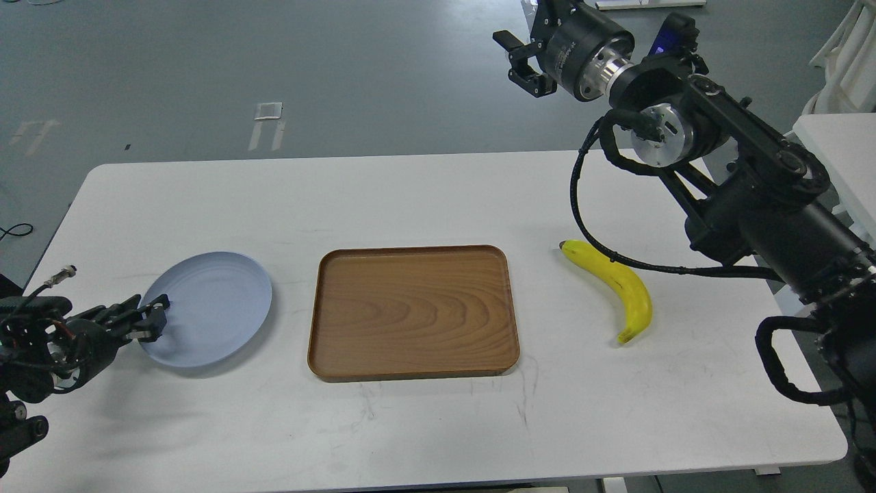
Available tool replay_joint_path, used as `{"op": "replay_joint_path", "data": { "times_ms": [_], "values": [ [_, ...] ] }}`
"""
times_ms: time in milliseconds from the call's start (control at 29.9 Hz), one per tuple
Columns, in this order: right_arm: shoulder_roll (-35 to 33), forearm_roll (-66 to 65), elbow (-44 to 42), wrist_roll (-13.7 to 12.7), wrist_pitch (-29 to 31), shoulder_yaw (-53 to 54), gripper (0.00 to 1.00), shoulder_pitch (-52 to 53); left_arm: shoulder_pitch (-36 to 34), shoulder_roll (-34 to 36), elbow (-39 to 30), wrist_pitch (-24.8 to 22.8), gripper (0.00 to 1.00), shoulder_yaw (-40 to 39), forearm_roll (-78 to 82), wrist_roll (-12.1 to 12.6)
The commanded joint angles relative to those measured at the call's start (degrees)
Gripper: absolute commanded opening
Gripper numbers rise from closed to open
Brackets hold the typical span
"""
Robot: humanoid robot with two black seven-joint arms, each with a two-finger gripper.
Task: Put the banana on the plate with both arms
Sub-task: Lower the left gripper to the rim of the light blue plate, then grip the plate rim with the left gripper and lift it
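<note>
The yellow banana (619, 287) lies on the white table, right of the brown wooden tray (413, 311), its dark tip pointing to the far left. The pale blue-grey plate (212, 308) sits left of the tray. My left gripper (152, 318) is low at the plate's left rim, its fingers a little apart on either side of the rim. My right gripper (521, 58) is open and empty, held high beyond the table's far edge, well away from the banana.
The tray stands mid-table between plate and banana. My right arm (753, 205) and its black cable (582, 219) hang over the table's right side, close behind the banana. A second white table (842, 150) is at far right.
</note>
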Motion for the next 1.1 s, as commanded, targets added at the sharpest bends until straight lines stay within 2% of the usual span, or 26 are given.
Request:
{"op": "replay_joint_path", "data": {
  "times_ms": [0,33,434,568,601,702,869,1069],
  "values": [
    [-0.08,0.0,0.0,-0.01,-0.08,0.0,1.0,0.0,0.27,0.03,0.16,0.05,0.02,0.0,-0.06,0.16],
    [-0.08,-0.09,0.0,-0.01,-0.08,0.0,1.0,0.0,0.36,0.03,0.34,0.05,0.0,0.0,0.03,0.16],
    [0.01,0.0,0.09,-0.01,-0.79,0.0,1.0,0.0,0.19,0.11,0.78,0.32,0.0,0.0,0.03,-0.01],
    [0.01,0.0,0.09,-0.01,-0.79,0.0,1.0,0.0,-0.25,0.73,0.52,0.32,0.0,-0.26,-0.06,-2.03],
    [0.01,0.0,0.09,0.08,-0.87,0.0,1.0,0.0,-0.69,1.08,-0.01,0.23,0.0,-0.61,-0.23,-3.69],
    [0.01,0.0,0.09,0.08,-0.87,0.0,1.0,0.09,-1.66,3.18,-4.82,0.23,0.0,-1.14,-4.52,-5.72],
    [0.01,0.0,0.09,-0.01,-0.87,0.09,1.0,0.26,-4.38,4.95,-11.6,0.23,0.0,-1.06,-5.33,-5.73],
    [-0.26,0.0,0.09,-0.01,-0.87,0.09,1.0,0.35,-7.63,4.86,-13.55,-0.47,0.0,-1.23,-6.82,-5.9]
  ]
}}
